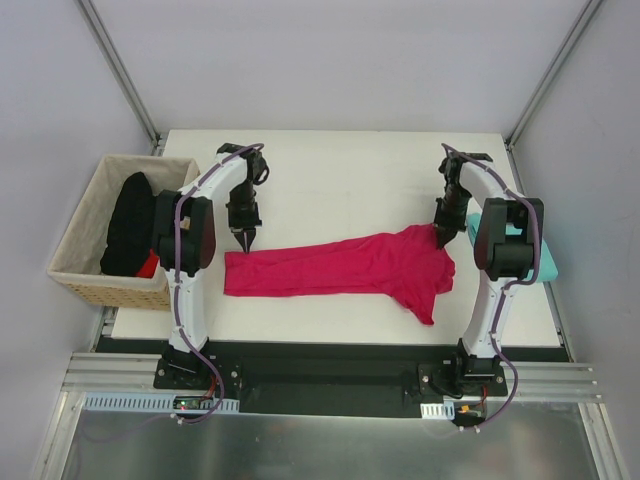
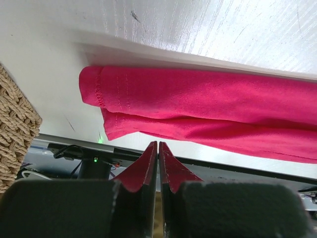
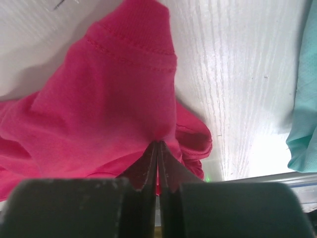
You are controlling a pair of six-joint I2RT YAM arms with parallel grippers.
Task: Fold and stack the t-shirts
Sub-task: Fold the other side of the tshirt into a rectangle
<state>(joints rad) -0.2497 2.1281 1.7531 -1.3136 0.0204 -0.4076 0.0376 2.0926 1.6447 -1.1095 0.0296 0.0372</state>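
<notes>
pink shirt (image 1: pixel 340 268): soft knit cloth, matt, stitched hems, lightly creased
teal shirt (image 3: pixel 303 124): thin cloth, matt, softly wrinkled
table (image 1: pixel 340 190): white top with a fine wood-grain texture, smooth, faint sheen under the light
basket (image 1: pixel 110 292): woven wicker, rough, pale straw colour, dull
black bundle (image 1: pixel 128 225): cloth, matt, inside the basket
rails (image 1: pixel 110 378): bare grey metal, grooved, dull shine

The right tool (image 3: pixel 157 145) has its two fingers pressed flat together, and their tips pinch a pucker of the crimson-pink t-shirt (image 3: pixel 114 99). The shirt lies rumpled, with a stitched line across it beyond the tips. Right of the shirt is bare white tabletop (image 3: pixel 237 74), then the teal t-shirt (image 3: pixel 304 134).
</notes>
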